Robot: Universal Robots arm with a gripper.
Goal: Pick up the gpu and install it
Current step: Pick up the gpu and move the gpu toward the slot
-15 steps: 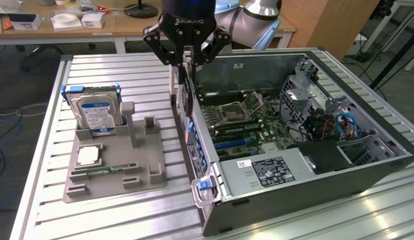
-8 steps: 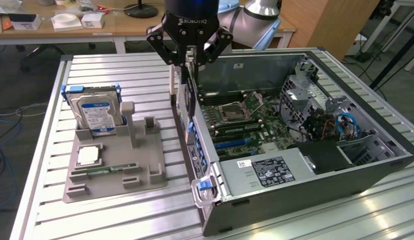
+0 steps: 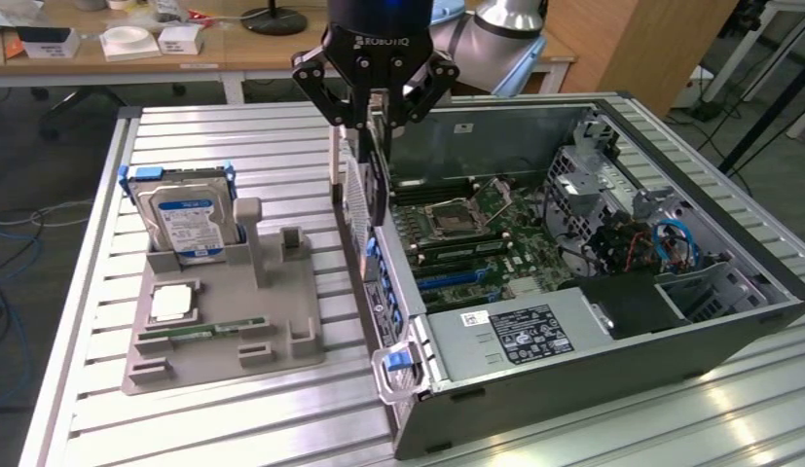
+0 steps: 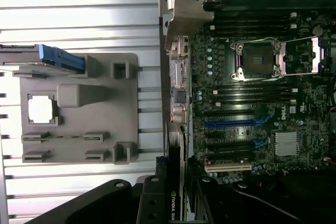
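Observation:
The gpu (image 3: 363,185), a thin dark card, hangs on edge over the rear wall of the open computer case (image 3: 610,365). My gripper (image 3: 374,119) is shut on the card's top edge. In the wrist view the gpu (image 4: 176,177) shows edge-on between the black fingers (image 4: 152,203), with a green logo near the grip. It hangs beside the motherboard (image 4: 252,103), turned across the blue expansion slots (image 4: 236,123). The card's lower edge is above the board and not seated.
A grey parts holder (image 3: 278,336) lies on the slatted table at the exterior view's left. It carries an upright hard drive (image 3: 188,219), a processor chip (image 3: 172,304) and a memory stick (image 3: 201,331). A power supply (image 3: 519,331) and a drive cage (image 3: 591,165) fill parts of the case.

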